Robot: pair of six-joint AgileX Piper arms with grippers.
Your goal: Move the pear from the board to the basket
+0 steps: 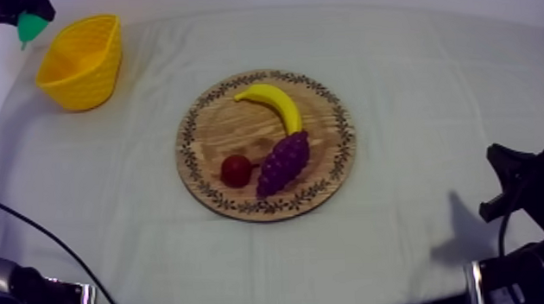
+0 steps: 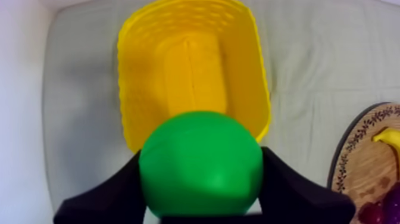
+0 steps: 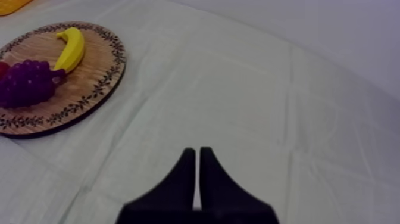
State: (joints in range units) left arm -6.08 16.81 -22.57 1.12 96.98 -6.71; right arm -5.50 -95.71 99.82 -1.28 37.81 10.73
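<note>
Left pincer (image 2: 202, 159) grips the pear (image 2: 201, 184) beside the yellow basket (image 2: 134, 89); right pincer (image 3: 197, 156), clenched empty, hangs above creased cloth (image 3: 268, 89).

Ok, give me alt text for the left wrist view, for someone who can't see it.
The left claw grips the green pear close before the open, empty yellow basket on the grey-white cloth. To one side lies the wooden board, its patterned rim and a banana tip showing.

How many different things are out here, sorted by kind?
toy fruit: 4 (banana, bunch of grapes, small red fruit, pear)
yellow basket: 1
wooden board: 1
total: 6
</note>
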